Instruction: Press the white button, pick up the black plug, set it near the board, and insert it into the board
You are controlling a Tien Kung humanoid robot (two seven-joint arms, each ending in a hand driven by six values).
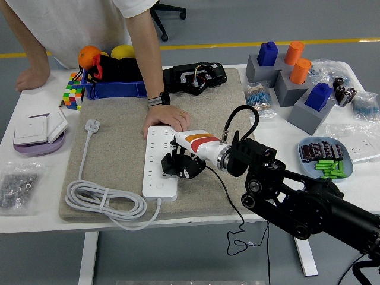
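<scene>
A white power strip (160, 161) lies lengthwise on the grey felt mat (119, 154). My right hand (181, 166) has its black fingers curled around a black plug (177, 168) at the strip's right edge, about halfway along it. The plug's thin black cable (228, 196) trails over the mat's front edge. I cannot tell whether the plug's pins are in a socket. A person's hand (167, 120) rests on the strip's far end and holds it. My left arm is out of view.
The strip's white cord (104, 205) lies coiled at the mat's front left, its white plug (92, 125) farther back. A blue dish of batteries (326, 157), grey blocks with pegs (294, 80), a cube (72, 96) and a switch plate (38, 130) surround the mat.
</scene>
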